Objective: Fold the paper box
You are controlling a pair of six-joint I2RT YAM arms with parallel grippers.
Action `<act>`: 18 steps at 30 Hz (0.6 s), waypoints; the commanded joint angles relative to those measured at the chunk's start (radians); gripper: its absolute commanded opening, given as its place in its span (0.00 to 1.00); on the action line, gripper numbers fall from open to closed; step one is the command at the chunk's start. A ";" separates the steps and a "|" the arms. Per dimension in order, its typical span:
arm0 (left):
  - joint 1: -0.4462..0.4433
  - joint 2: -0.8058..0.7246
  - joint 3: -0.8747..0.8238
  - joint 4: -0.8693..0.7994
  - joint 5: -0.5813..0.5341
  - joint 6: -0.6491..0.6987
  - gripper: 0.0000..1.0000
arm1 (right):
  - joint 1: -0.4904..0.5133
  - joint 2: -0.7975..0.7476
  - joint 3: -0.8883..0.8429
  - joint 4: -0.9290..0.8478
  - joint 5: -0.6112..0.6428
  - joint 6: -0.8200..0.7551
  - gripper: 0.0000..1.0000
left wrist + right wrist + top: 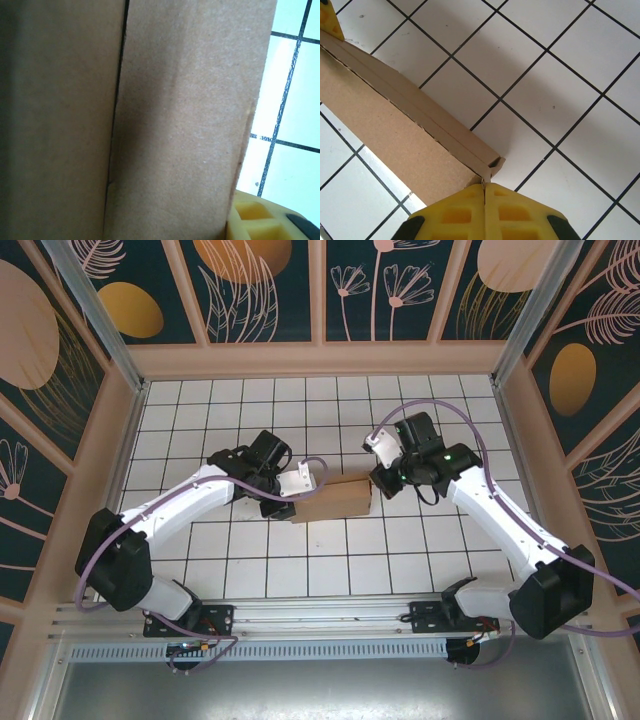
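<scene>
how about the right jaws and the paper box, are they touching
Touching. In the right wrist view the near corner of the paper box butts straight against the tips of the right gripper, whose jaws are shut together, with no gap between corner and tips.

The paper box (175, 125), slightly blurred, is cut off at the left wrist view's top, left and bottom edges. One yellow finger (252, 220) of the left gripper (293, 502) is cropped at the corner; its jaw spacing cannot be told. From above, the right gripper (383, 480) is beside the box's right end
</scene>
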 commanded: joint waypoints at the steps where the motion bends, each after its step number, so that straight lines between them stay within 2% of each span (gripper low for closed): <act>1: 0.003 0.024 0.020 -0.036 0.033 -0.015 0.32 | 0.003 0.000 0.011 -0.004 0.007 0.028 0.00; 4: 0.002 0.037 0.035 -0.024 0.026 -0.082 0.35 | 0.004 -0.009 0.000 0.056 0.028 0.123 0.00; 6: 0.002 0.053 0.047 -0.015 0.018 -0.135 0.35 | 0.004 -0.015 -0.012 0.110 0.057 0.211 0.00; 10: 0.002 0.099 0.077 -0.012 0.006 -0.192 0.33 | 0.013 -0.038 -0.046 0.172 0.037 0.377 0.00; 18: 0.003 0.140 0.123 -0.012 -0.017 -0.201 0.33 | 0.028 -0.130 -0.146 0.227 0.102 0.583 0.00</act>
